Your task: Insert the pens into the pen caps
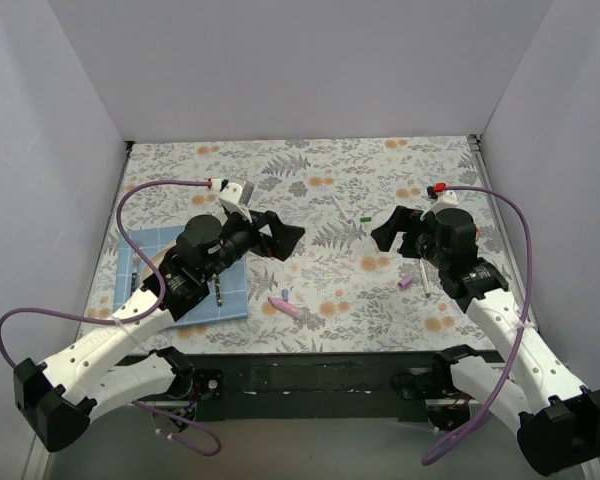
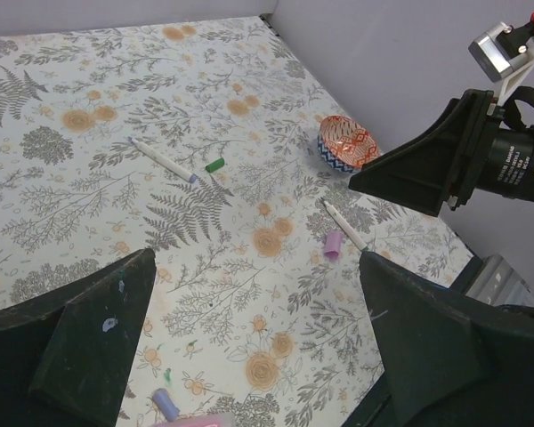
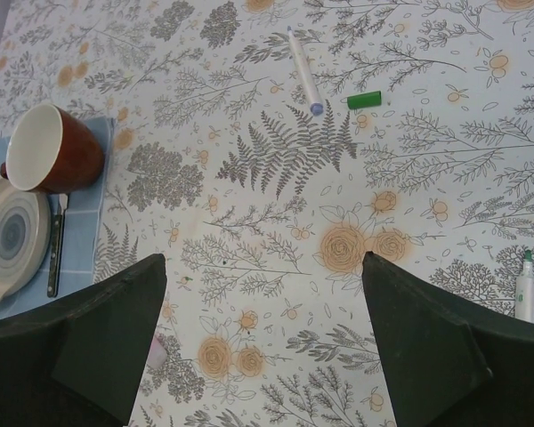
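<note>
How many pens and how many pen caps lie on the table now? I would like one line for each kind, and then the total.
Pens: 3 (blue-tipped white pen, green-tipped white pen, pink pen)
Pen caps: 3 (green cap, lilac cap, purple cap)
Total: 6

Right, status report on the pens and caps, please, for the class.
Left gripper and right gripper open, empty. White pen and green cap lie apart, uncapped. Bowl near right gripper, not blocking.
</note>
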Controlling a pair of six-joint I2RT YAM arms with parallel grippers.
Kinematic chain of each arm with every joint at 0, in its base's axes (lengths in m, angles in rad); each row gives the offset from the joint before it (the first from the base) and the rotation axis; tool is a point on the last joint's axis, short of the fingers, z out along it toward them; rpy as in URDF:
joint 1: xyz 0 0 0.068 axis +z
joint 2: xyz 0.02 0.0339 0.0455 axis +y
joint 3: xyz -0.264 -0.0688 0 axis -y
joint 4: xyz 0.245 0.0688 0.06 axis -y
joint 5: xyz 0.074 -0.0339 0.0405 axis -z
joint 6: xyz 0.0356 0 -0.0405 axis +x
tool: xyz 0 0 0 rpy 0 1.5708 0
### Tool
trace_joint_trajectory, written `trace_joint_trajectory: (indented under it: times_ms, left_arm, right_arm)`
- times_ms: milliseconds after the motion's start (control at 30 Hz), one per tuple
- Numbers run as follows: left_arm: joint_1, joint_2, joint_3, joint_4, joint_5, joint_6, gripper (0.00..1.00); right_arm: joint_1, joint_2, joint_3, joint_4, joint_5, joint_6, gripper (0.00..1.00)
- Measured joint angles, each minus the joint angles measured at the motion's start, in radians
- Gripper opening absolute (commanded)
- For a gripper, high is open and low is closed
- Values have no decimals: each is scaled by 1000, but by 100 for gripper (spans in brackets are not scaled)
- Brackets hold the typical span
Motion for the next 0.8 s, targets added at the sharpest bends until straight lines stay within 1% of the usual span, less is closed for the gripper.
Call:
trace_joint_trajectory:
  times_ms: [200, 233, 333, 400, 433, 467, 500, 567, 633, 667, 700, 767, 800]
  left_arm:
    - [0, 4, 0, -1, -74, -36, 98]
    - [0, 6, 0, -1, -93, -50, 98]
    - [0, 14, 0, -14, -189, -146, 98]
    - [0, 19, 12, -61, -249, -239, 98]
    - [0, 23, 23, -94, -276, -301, 96]
    - [0, 23, 36, -129, -299, -359, 88]
    - [0, 23, 48, -164, -318, -421, 86]
    - [0, 20, 71, -221, -346, -522, 81]
    - [0, 22, 95, -288, -366, -620, 76]
    - [0, 31, 108, -328, -372, -669, 73]
    - [0, 45, 126, -368, -372, -715, 65]
    - [0, 94, 158, -426, -364, -794, 59]
    - [0, 128, 170, -454, -354, -826, 55]
  right_arm:
    - [0, 4, 4, -11, 15, -1, 98]
    - [0, 4, 4, -11, 16, -1, 96]
    - [0, 4, 4, -13, 16, 1, 96]
    - [0, 4, 4, -14, 15, 5, 95]
    - [0, 4, 4, -15, 15, 5, 95]
    - [0, 4, 4, -17, 15, 6, 94]
    - [0, 4, 4, -19, 14, 7, 94]
    - [0, 3, 4, -24, 7, 2, 90]
    - [0, 0, 4, -28, -42, -35, 84]
    - [0, -3, 4, -29, -74, -54, 82]
    - [0, -9, 1, -23, -111, -68, 82]
    - [0, -21, -6, -7, -176, -88, 81]
    - [2, -24, -6, -7, -202, -97, 81]
